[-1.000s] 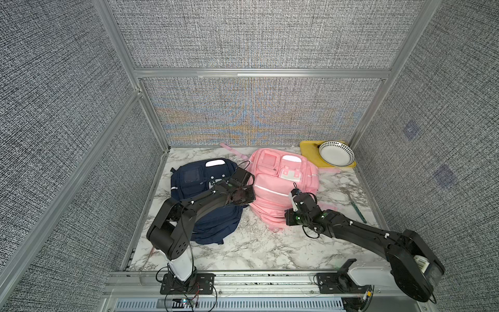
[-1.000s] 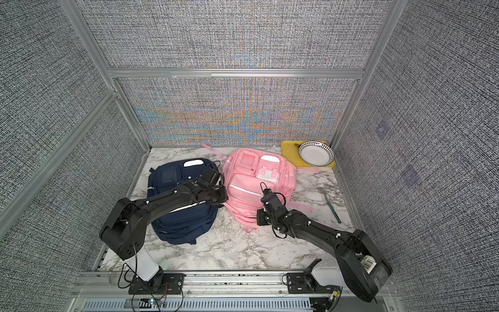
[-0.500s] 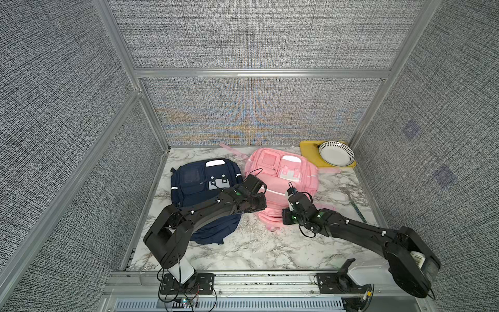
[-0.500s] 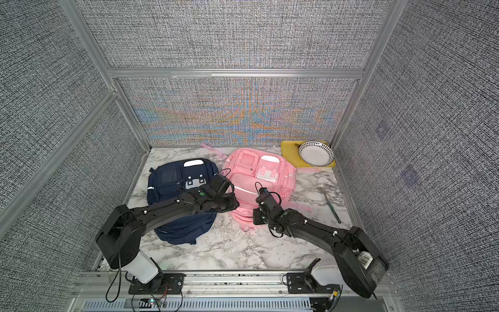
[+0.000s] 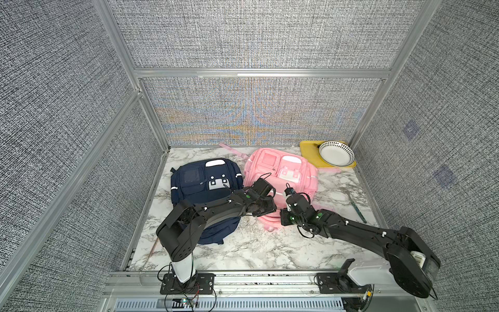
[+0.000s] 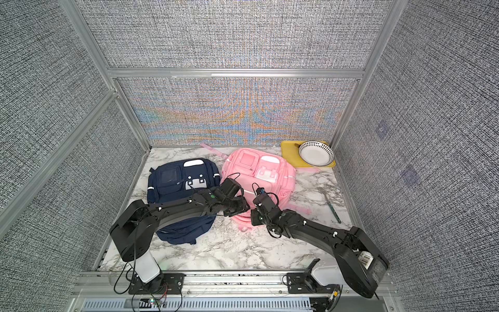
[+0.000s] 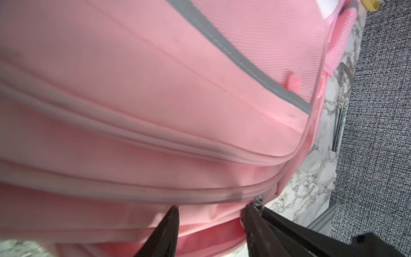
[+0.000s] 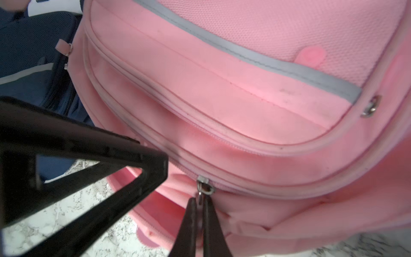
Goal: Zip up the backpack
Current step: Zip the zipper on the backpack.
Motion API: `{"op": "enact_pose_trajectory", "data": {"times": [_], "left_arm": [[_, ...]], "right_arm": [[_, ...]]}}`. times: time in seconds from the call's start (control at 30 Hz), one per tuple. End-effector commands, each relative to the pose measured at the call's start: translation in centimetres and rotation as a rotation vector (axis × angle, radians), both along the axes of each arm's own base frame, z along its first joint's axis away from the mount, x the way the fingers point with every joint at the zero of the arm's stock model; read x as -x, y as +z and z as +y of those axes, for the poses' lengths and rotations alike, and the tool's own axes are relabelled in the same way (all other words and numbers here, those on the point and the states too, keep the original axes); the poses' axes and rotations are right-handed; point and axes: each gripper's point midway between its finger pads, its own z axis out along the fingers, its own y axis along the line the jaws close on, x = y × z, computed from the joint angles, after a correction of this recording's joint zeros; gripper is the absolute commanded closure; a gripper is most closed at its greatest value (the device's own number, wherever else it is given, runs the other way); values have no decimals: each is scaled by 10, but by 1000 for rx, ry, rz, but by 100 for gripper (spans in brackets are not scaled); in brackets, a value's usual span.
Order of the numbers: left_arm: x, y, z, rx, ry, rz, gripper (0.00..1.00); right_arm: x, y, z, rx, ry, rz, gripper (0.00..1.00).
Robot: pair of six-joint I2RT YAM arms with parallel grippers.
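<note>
Lab robot cell — fabric-panelled aluminium frame (image 5: 259, 73), marble tabletop (image 5: 243, 248).

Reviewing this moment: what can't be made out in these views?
- Zipper pull: tab end hidden between the right gripper fingers, right wrist view.
- How far the pink backpack zipper is open: both arms cover it in both top views.
- Left gripper contact with fabric: left wrist view blurred.

Grey woven wall panels (image 5: 243, 35); aluminium frame (image 5: 259, 73); white marble tabletop (image 5: 243, 251); even light
</note>
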Motion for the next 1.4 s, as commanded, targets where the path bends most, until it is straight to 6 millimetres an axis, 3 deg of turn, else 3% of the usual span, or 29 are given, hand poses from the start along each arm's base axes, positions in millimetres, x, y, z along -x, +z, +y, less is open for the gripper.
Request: {"op": "enact_pose_trajectory", "data": {"times": [0.0, 0.33, 0.6, 0.77, 1.0, 1.2, 1.37], "left_arm": [[-5, 3, -5, 8, 19, -18, 45], [-6, -15, -5, -28, 42, 2, 43], [-16, -15, 0, -79, 65, -32, 38], [-20, -20, 0, -86, 75, -29, 50], [-21, -23, 6, -95, 75, -27, 83], [-19, -27, 13, -104, 80, -25, 97], [-18, -27, 20, -104, 86, -24, 100]], "right_arm": [[-2, 6, 8, -27, 20, -26, 100], [-2, 12, 17, -36, 53, -36, 100], [14, 1, 16, -18, 84, -9, 100], [18, -4, 9, 11, 84, 4, 100], [19, -7, -3, 53, 56, 5, 100], [16, -10, -16, 87, 27, 10, 100], [13, -12, -30, 105, -1, 17, 100]]}}
